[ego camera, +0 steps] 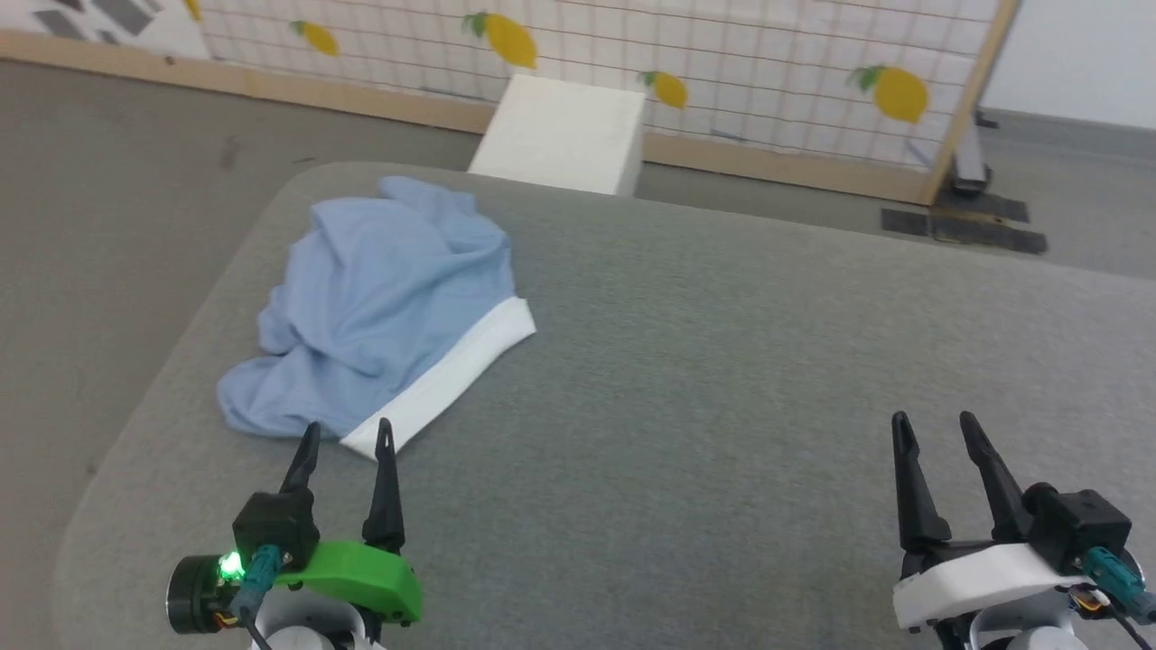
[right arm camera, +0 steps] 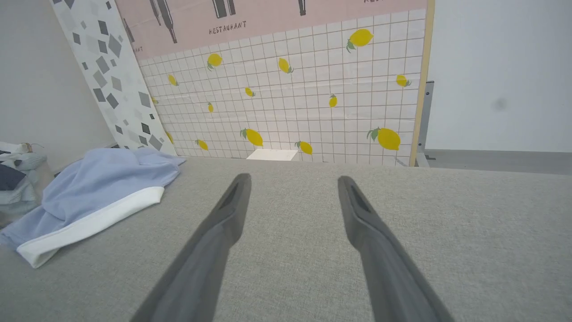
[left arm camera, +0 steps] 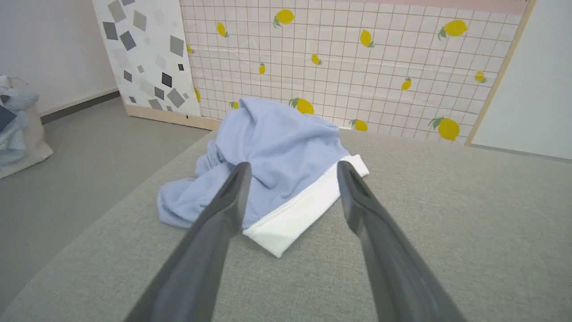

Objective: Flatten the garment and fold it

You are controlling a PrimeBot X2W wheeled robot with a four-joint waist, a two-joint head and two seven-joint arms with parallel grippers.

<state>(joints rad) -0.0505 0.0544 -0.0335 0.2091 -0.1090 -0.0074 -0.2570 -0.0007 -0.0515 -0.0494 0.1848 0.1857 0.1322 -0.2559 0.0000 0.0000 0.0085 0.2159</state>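
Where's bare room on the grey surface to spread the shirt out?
Free: the table right of the garment, across to the right gripper and back to the far edge. Crowded: the left side, where the garment lies bunched just ahead of the left gripper.

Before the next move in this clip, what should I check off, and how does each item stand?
1. Left gripper open and empty: ok.
2. Right gripper open and empty: ok.
3. Garment flat: not ok, it lies crumpled in a heap.
4. White band exposed toward the left gripper: ok.
5. Sleeves found: cannot tell, folds hide them.
6. Bare grey surface beside it for spreading: ok.
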